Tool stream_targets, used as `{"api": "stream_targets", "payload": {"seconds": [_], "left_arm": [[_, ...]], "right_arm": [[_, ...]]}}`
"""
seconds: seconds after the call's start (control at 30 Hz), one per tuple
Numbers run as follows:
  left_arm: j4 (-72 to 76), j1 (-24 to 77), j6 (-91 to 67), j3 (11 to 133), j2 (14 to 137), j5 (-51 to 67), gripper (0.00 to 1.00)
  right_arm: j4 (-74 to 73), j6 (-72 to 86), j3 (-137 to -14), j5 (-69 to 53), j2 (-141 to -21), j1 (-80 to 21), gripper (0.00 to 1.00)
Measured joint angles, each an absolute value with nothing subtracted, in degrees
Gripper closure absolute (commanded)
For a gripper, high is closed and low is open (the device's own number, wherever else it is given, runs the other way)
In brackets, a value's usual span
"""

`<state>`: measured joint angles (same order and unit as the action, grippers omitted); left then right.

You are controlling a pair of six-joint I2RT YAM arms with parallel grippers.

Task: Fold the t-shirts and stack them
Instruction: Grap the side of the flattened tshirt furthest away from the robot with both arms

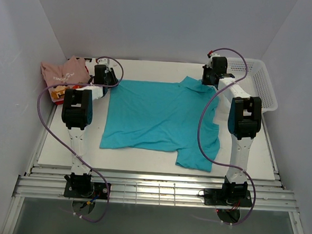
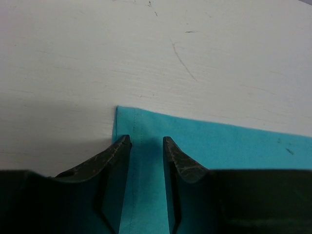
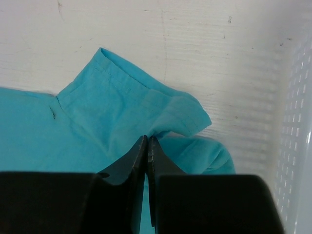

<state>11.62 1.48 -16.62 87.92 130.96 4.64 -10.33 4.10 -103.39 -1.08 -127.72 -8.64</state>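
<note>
On desk (image 1: 137, 159) centre, teal t-shirt (image 1: 156, 114) lies opened flat, no fold made yet. Left tool (image 2: 146, 139) spread over its far-left corner; right tool (image 3: 147, 139) pressed together, pinching cloth by far-right sleeve. Folded shirts (image 1: 63, 71) piled far left. Teal's folding & stacking remain, approx. whole job for it.

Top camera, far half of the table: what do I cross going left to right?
In order: pink folded shirt → left end effector → teal shirt → right end effector → white basket.
</note>
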Motion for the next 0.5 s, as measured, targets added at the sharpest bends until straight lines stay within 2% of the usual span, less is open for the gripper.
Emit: {"api": "stream_targets", "payload": {"seconds": [0.5], "left_arm": [[11.55,1.61,-15.92,88.36,130.96,2.72,0.53]], "right_arm": [[-10.59,4.03,-105.08,-1.26,-128.09,-8.71,0.92]]}}
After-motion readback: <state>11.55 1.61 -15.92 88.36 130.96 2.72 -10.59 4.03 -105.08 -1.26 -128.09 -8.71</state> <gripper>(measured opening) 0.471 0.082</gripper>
